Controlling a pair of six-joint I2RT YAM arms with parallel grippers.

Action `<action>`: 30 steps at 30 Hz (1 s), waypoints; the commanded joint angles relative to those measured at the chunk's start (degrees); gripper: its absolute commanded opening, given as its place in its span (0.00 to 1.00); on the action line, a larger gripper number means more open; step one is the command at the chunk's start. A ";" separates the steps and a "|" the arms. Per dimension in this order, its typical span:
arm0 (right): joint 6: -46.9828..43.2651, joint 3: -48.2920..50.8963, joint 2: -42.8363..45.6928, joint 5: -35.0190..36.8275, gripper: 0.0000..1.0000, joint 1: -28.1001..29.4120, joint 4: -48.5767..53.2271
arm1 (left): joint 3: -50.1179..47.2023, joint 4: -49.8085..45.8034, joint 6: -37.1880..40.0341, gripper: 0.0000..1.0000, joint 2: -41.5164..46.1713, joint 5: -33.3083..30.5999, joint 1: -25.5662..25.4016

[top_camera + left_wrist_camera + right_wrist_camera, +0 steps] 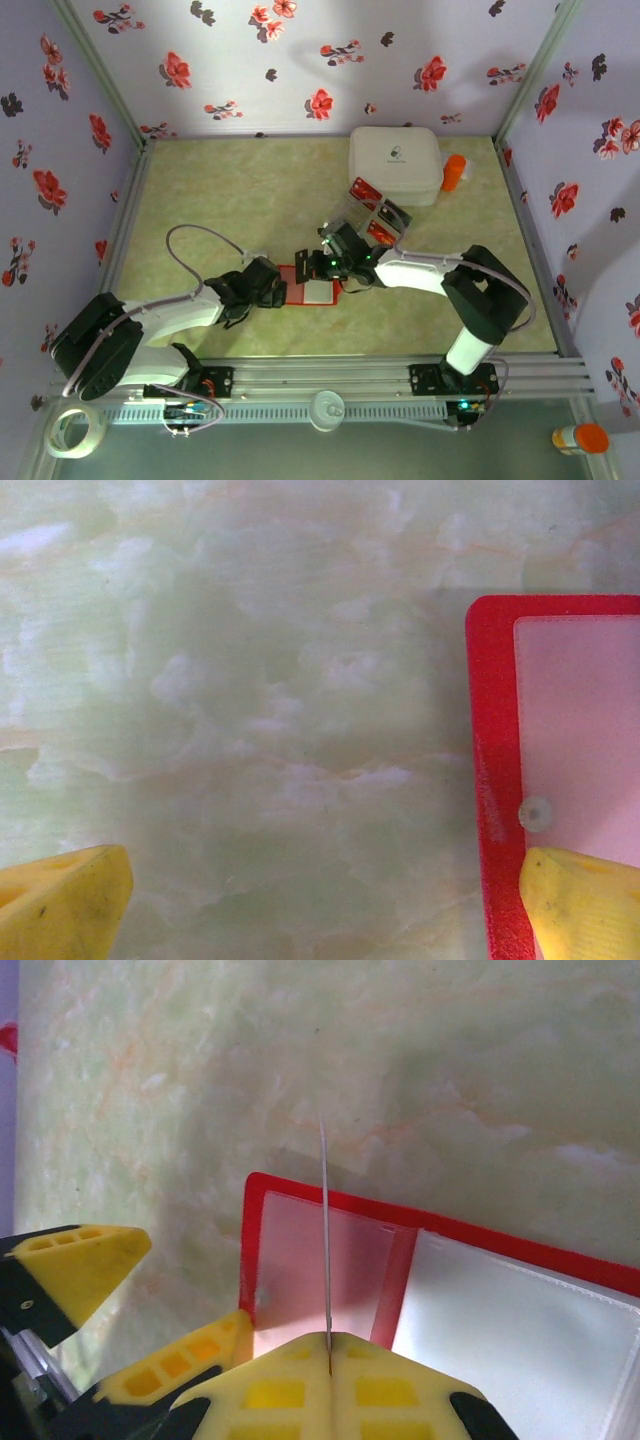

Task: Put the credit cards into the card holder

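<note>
The red card holder (312, 291) lies open on the table between my two grippers, its pale pockets (300, 1270) facing up. My right gripper (328, 1345) is shut on a thin credit card (325, 1220), seen edge-on and standing upright over the holder's left pocket. In the top view the right gripper (336, 268) hangs over the holder's far edge. My left gripper (320, 910) is open at the holder's left end; one yellow fingertip (585, 900) sits over the red border (492, 780), the other on bare table. More red credit cards (366, 191) sit in the clear tray.
A clear compartment tray (392, 215) stands just behind the right gripper, with a white square box (395, 163) and an orange-capped item (455, 172) beyond it. A tape roll (75, 430) and an orange-lidded bottle (580, 438) lie off the table's near edge.
</note>
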State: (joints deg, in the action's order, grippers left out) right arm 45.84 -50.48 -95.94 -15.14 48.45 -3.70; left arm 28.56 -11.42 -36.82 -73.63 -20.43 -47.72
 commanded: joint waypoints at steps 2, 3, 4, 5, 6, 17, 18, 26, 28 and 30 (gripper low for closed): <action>1.35 1.31 -2.14 -0.68 0.00 0.34 -1.83 | 2.08 -2.47 1.40 1.00 2.09 -1.58 0.24; 1.36 1.36 -2.47 -0.69 0.00 0.30 -1.81 | 2.35 -2.70 1.55 1.00 2.31 -1.59 0.24; 1.44 1.43 -2.75 -0.77 0.00 0.40 -1.92 | 2.54 -2.77 1.67 1.00 2.52 -1.60 0.24; 1.46 1.56 -2.92 -0.75 0.00 0.40 -1.92 | 2.82 -2.76 1.78 1.00 2.69 -1.58 0.26; 1.52 1.69 -3.11 -0.74 0.00 0.36 -2.01 | 3.18 -2.77 1.94 1.00 2.68 -1.57 0.25; 2.83 3.44 -3.30 -1.08 0.00 0.37 -4.19 | 5.55 -0.93 3.51 1.00 -2.43 -1.55 0.26; 2.93 3.46 -3.25 -1.25 0.00 0.42 -4.25 | 5.32 -0.63 3.42 1.00 -2.95 -1.59 0.20; 2.42 4.19 1.02 -0.88 0.00 0.08 -3.18 | 3.21 0.69 2.64 1.00 -5.12 -1.55 0.28; 2.20 5.12 3.78 -0.13 0.00 -0.39 -2.73 | 2.59 0.79 2.34 1.00 -5.05 -1.57 0.29; 2.12 6.37 6.24 1.05 0.00 -0.80 -2.45 | 2.21 0.79 2.11 1.00 -4.80 -1.55 0.22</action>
State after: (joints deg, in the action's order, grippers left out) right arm 48.25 -45.60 -93.56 -16.03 48.25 -7.64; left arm 31.97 -10.87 -34.70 -78.06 -20.60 -47.72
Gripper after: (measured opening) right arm 0.057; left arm 0.998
